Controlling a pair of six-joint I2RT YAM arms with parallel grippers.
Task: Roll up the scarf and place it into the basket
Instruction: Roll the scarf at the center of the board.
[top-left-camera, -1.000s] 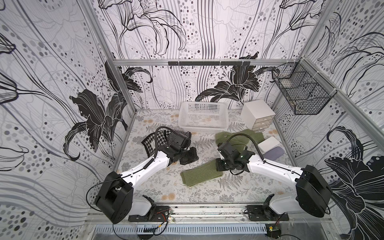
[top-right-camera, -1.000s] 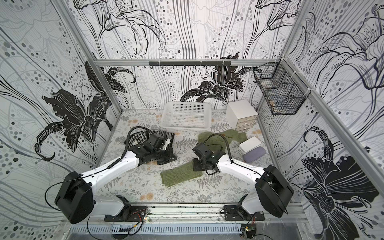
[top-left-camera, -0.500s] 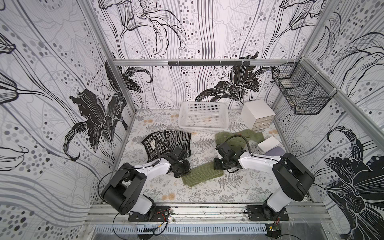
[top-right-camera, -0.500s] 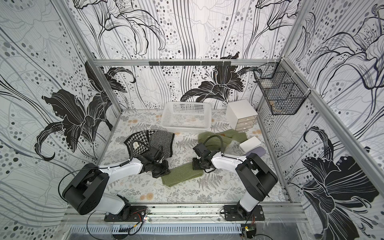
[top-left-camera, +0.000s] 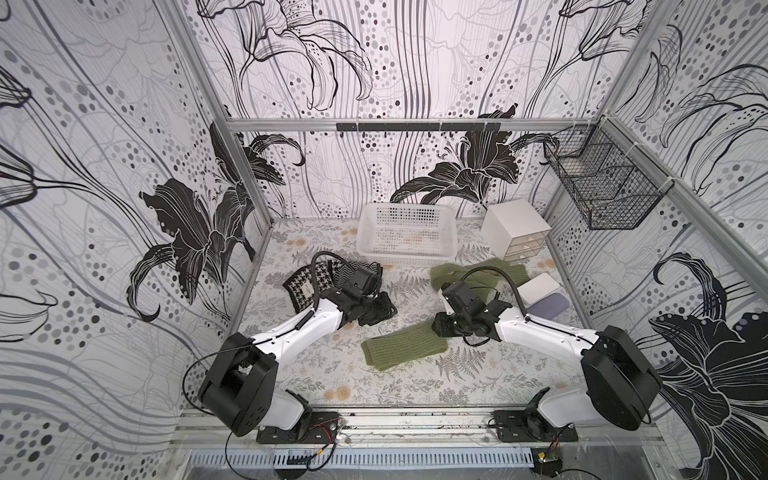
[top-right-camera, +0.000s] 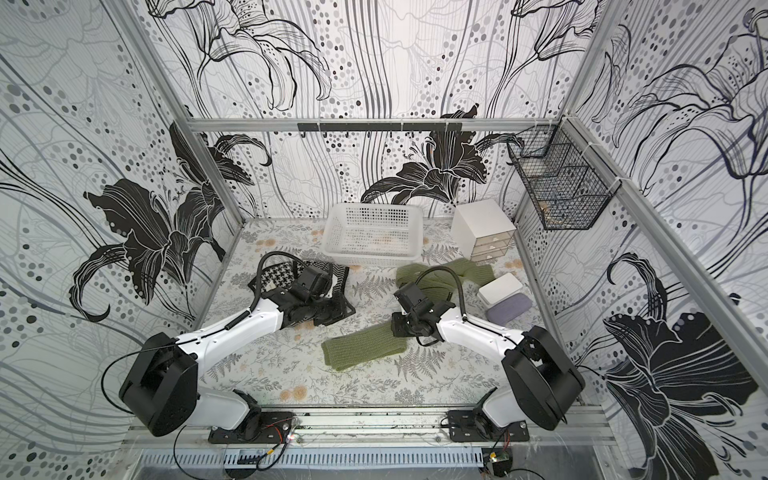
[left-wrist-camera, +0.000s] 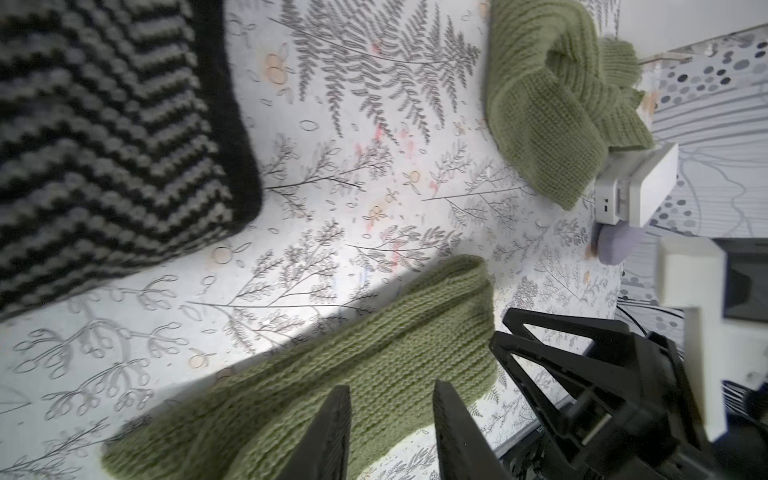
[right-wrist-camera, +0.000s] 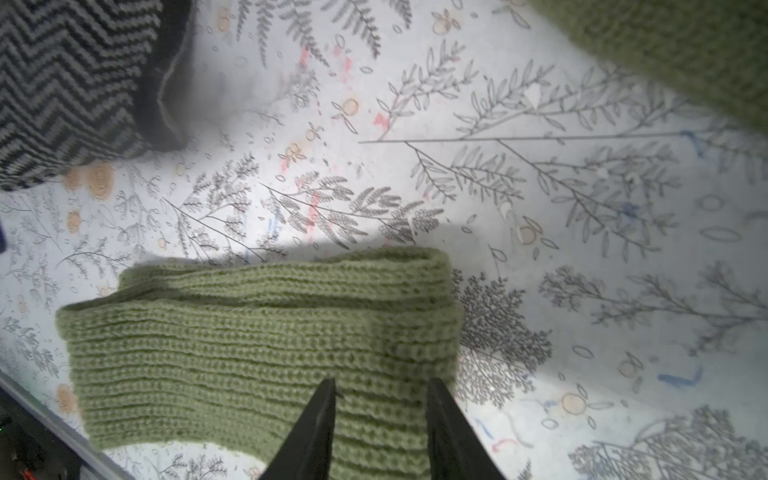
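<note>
While both pairs of jaws stand partly spread, pinching nothing, the green scarf (top-left-camera: 405, 347) lies as a flat folded strip on the surface (top-left-camera: 332, 374). It is beneath the tips of the right jaws and just ahead of the left jaws. Well beyond both stands the white basket (top-left-camera: 406, 216), apart from the strip. A black-and-white knit (top-left-camera: 301, 286) lies beside the left jaws.

No lettering, label, brand mark, number or sign is legible anywhere in these views, top or wrist.
</note>
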